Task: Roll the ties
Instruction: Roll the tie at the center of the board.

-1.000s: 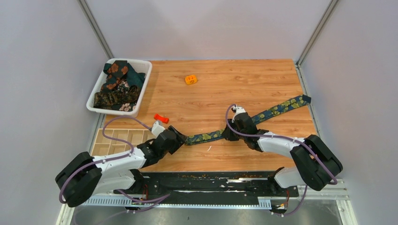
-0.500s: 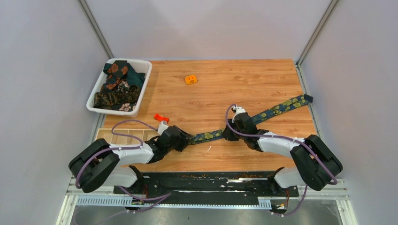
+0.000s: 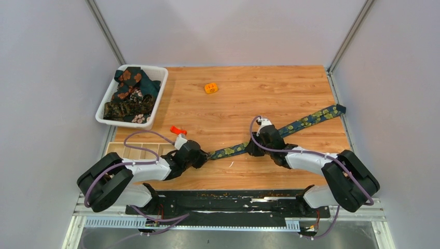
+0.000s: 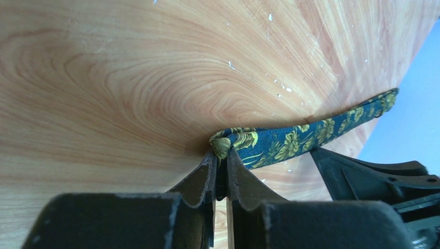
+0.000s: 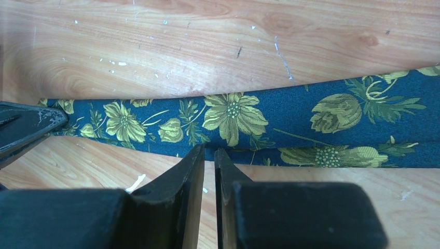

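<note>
Left gripper (image 4: 221, 157), wider a second ago, now pinches navy tie (image 5: 290, 111) at its narrow tip | right gripper (image 5: 208, 154) unchanged, slightly open at tie's edge mid-length | tie lies diagonally, frame centre to right, on table (image 3: 233, 106)

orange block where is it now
Top view: the orange block sits toward the far edge of the table, right of the white bin of ties.

- The navy tie (image 5: 290, 119) is running off the right edge of the right wrist picture.
- The right gripper (image 3: 253, 149) is hiding part of it from above.
- The ties (image 3: 129, 96) in the white bin (image 3: 160, 89) are lying too tangled to count.
- The orange piece (image 3: 210, 88) is showing marks too small to read.
</note>
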